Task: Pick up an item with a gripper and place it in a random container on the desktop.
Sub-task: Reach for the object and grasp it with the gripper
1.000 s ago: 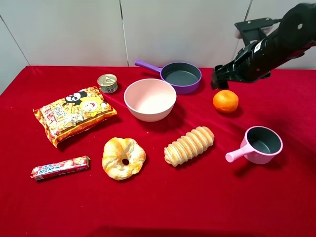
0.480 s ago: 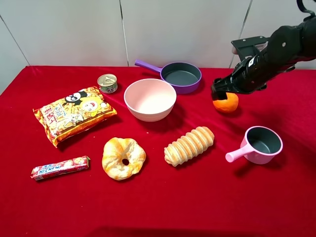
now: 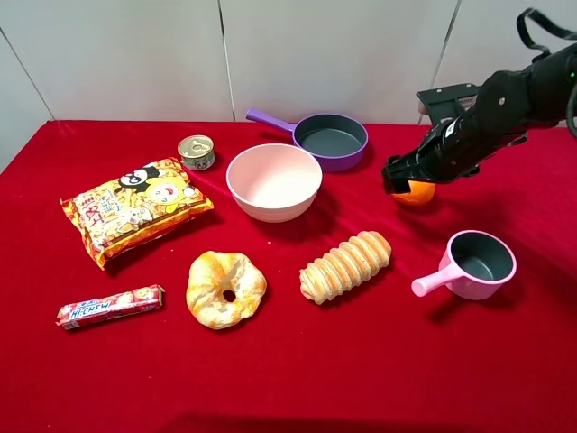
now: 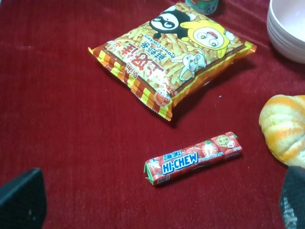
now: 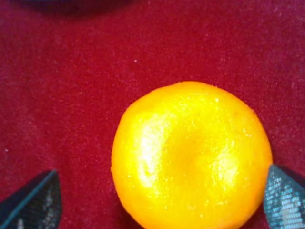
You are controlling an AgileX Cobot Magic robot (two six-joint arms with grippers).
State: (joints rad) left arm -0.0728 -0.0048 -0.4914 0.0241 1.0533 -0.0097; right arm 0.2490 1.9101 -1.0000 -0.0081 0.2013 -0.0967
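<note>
Two grippers are at work, but only the right gripper [image 3: 403, 177] shows in the high view, at the upper right of the frame. It is down over the mandarin [image 3: 416, 193], which lies on the red desk [image 3: 361, 379] to the right of the purple pan [image 3: 335, 162] and above the small pink pot [image 3: 473, 289]. From the high camera only the lower part of the fruit is visible under the black claw. In the right wrist view the fruit sits between the two fingertips [image 5: 33, 202]. One tip stands clearly apart from the skin and the other is just beside it, so the jaws are wide and are not pressing the fruit.

The pale pink bowl [image 3: 270, 209] stands in the upper middle, well apart from the mandarin, and nothing is inside it. Below it lie the ring bread [image 3: 207, 275] and the ridged roll [image 3: 345, 265]. At the left are a snack bag [image 3: 135, 209], a small can [image 3: 196, 152] and a candy stick [image 3: 110, 306].

The left gripper [image 4: 156, 200] is over the red cloth near the candy stick, with its jaws wide and holding nothing.
</note>
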